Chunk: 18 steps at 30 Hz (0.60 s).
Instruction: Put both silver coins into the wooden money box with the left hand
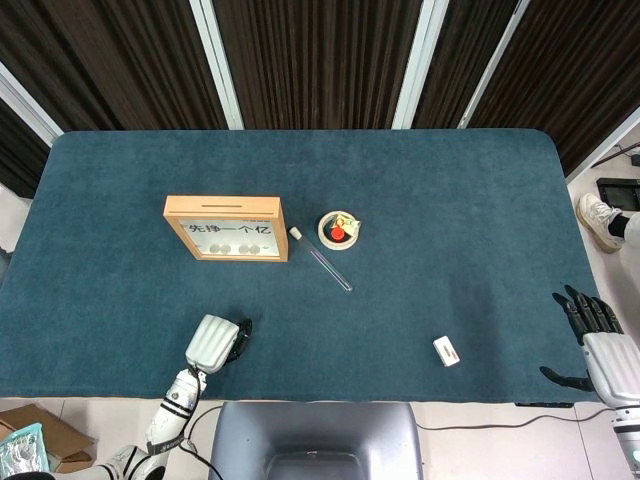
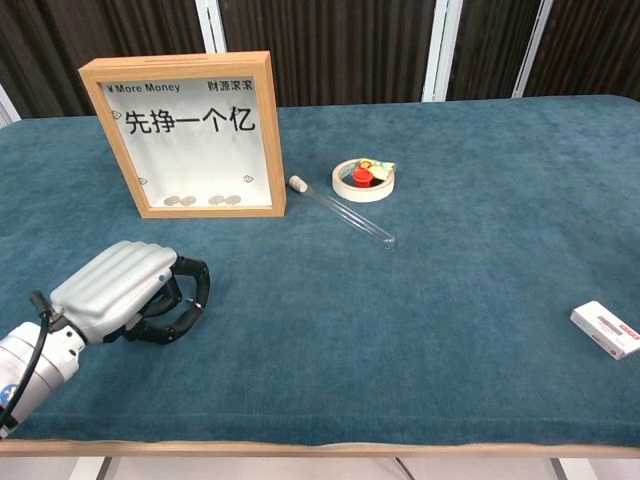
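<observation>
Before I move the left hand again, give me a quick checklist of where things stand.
1. Coins inside box: ok, several lie at the bottom.
2. Loose coins on table: cannot tell, none visible.
3. Left hand free: no, fingers curled, a small coin seen in them.
4. Box upright: ok.
5. Tube and dish clear of left hand: ok.
6. Right hand out of the way: ok, off table edge.

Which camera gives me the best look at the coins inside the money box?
Chest view: the coins lie along the bottom behind the money box window. Head view shows them smaller, as grey dots.
</observation>
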Motion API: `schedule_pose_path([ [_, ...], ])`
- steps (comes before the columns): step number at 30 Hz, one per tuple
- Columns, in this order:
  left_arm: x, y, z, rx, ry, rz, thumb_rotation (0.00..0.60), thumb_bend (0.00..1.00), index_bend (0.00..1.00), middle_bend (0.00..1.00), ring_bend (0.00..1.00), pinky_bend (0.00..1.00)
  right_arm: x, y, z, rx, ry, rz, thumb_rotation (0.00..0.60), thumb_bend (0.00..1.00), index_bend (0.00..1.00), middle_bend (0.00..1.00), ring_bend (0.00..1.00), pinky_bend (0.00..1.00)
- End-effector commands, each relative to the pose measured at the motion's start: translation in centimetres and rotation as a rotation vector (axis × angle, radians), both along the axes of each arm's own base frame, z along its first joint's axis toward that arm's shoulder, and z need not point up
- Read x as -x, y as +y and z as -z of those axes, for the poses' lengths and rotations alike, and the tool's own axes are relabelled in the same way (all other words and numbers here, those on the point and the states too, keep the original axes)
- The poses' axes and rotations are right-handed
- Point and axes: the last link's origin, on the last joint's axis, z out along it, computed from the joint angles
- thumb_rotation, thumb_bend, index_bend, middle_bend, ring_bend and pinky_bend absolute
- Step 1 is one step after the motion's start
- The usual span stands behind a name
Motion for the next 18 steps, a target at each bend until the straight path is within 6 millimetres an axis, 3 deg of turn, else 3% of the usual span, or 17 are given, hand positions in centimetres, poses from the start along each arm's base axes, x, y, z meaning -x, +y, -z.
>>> schedule_pose_path([
  [1,-0.2,0.1,-0.1,-0.009,-0.015,0.005,0.6,0.51,0.61,1.0,1.0,1.0,0.0,0.0,-0.1,0.002,-0.001,0.001,0.6,0.11,0.0,0.0,0.0,0.0],
  [9,-1.5,1.5,-2.5,-0.083,-0.08,0.038,0.6,0.51,0.62,1.0,1.0,1.0,0.0,0.0,0.1,-0.005,0.002,-0.001,0.6,0.11,0.0,0.0,0.0,0.0],
  [12,-3.2,2.7,-4.9,-0.119,-0.141,0.053,0.6,0.51,0.62,1.0,1.0,1.0,0.0,0.0,0.2,-0.007,0.004,-0.001,0.6,0.11,0.0,0.0,0.0,0.0],
  [18,-7.0,6.5,-12.4,-0.172,-0.277,0.02,0.6,0.51,0.62,1.0,1.0,1.0,0.0,0.0,0.0,-0.006,-0.008,-0.001,0.6,0.11,0.0,0.0,0.0,0.0],
])
